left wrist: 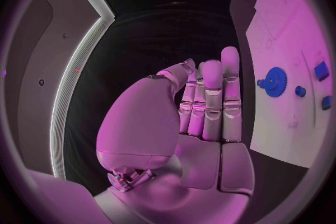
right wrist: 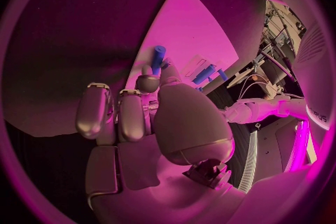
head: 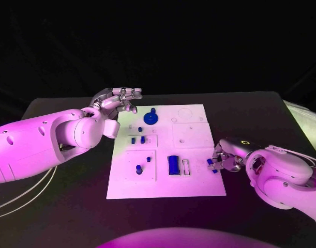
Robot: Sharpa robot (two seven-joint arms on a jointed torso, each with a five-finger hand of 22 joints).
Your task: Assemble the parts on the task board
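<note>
The white task board (head: 195, 181) lies in the middle of the black table. On it are a blue gear (head: 151, 118), several small blue pegs (head: 137, 140) and a blue block (head: 173, 165). At the board's right edge, my right hand (head: 226, 157) pinches a short blue peg (head: 211, 165) between thumb and finger; the right wrist view shows the peg (right wrist: 158, 59) sticking out above the hand (right wrist: 147, 117) over the board (right wrist: 182, 28). My left hand (head: 120, 101) hovers at the board's far left corner with straight fingers (left wrist: 210, 101), holding nothing, near the gear (left wrist: 274, 81).
A pale object (head: 311, 124) lies off the table's right edge. White cables (head: 24, 199) trail over the table at the left, under my left arm. The board's near part is bare.
</note>
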